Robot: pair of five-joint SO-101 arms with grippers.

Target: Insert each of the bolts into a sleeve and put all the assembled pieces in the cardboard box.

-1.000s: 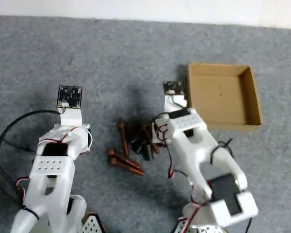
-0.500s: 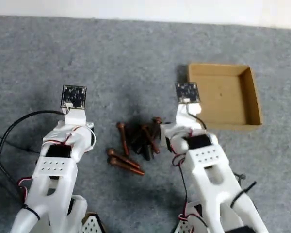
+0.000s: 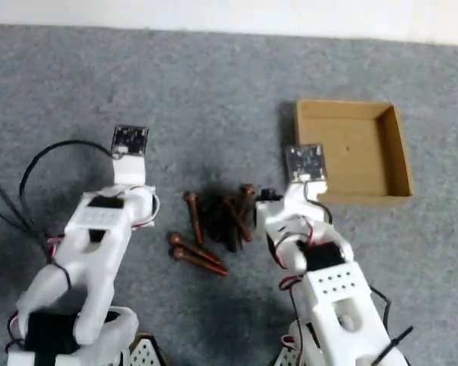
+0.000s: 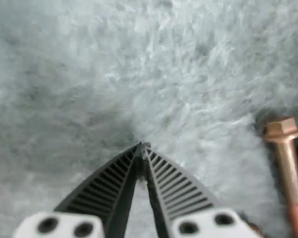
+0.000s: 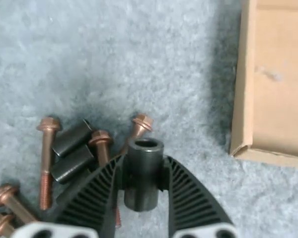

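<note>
Gripping 1 dark sleeve upright between its ribbed fingers, the right gripper hangs at the right side of the pile, with the sleeve's open bore turned toward the wrist camera. Close around the held sleeve lie the copper bolts. 1 hex head shows just past the sleeve's rim and another sits beside the gripper's finger. 3 loose sleeves rest side by side against them, touching each other. A longer bolt lies along their outer side, and 2 more bolt heads sit apart from the cluster.

From the high view, the pile of 5 bolts and dark sleeves sits near the middle of the tabletop, between the 2 arms. The right arm reaches it from the near edge.

The left gripper is closed, its fingers pressed together tip to tip over bare grey carpet, with 1 bolt lying near it on the pile side.

The cardboard box stands open toward the far right of the tabletop. Its near-left corner is just beside the right arm's wrist and apart from the pile.
</note>
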